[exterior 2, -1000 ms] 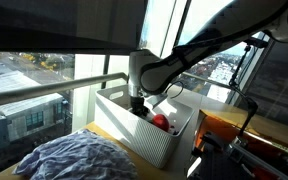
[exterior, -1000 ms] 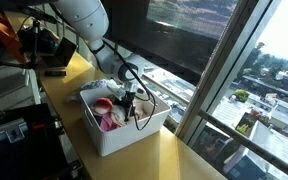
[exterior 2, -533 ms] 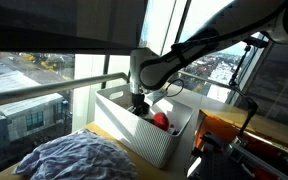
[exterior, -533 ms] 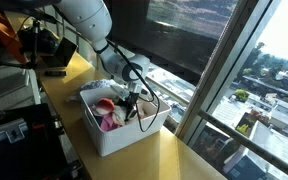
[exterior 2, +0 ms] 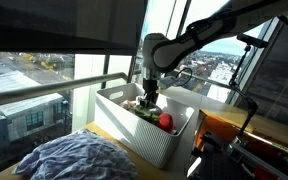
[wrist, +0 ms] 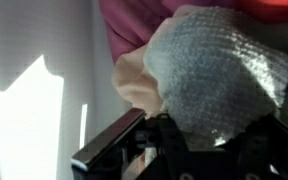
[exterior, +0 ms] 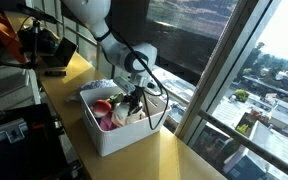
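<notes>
Wooden counter (exterior: 189,160) ran along the window (exterior: 199,40), and the arm (exterior: 112,42) came down over it into a white basket (exterior: 112,142) that sat near the window-side edge of the counter. In an exterior view a rumpled blue-grey blanket (exterior 2: 69,158) lay on the counter just beside the basket's near end wall. The basket held loose laundry: a pink cloth (wrist: 134,20), a peach cloth (wrist: 134,88) and a red thing (exterior 2: 166,121) toward one end, kind unclear. The gripper (exterior: 132,100) sat low inside the basket, around the middle, with its jaws closed narrow and a fold of the grey knit cloth (wrist: 219,75) pinched between them, as far as the wrist view showed. That cloth lay on top of the pile, touching the peach cloth and the pink cloth. Judged light, soft and limp, with a coarse knit surface that should not slip and nothing to break. It would sag and trail from wherever it was held, and could drag its neighbours along. Best hold was a bunched fold near the top of the wad, which is about where the jaws were. It was crumpled into a lump with no real pointing end. In the wrist view its longer run went from upper right down toward the fingers (wrist: 109,145). True long axis could not be told while it was wadded.
</notes>
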Robot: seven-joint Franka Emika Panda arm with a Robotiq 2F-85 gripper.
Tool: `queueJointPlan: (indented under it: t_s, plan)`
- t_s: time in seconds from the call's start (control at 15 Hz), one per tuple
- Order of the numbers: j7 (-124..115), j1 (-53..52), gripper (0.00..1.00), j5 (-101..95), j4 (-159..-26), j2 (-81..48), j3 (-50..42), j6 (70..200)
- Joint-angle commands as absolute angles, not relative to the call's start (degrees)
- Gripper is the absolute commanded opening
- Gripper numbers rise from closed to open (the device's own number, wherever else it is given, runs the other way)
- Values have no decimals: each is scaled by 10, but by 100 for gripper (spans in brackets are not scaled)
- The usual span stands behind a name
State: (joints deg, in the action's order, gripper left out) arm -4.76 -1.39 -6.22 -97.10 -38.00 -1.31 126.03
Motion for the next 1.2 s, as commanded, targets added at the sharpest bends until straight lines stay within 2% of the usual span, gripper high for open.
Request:
queueJointPlan:
  t_s: [0.0,0.67,1.13]
  plan:
    - [-12,5,0,-51,-1009,-296,-14,1220]
    - [19,7,0,-36,-977,-85,0,1115]
    - [-22,-69,0,-40,-1061,72,69,1098]
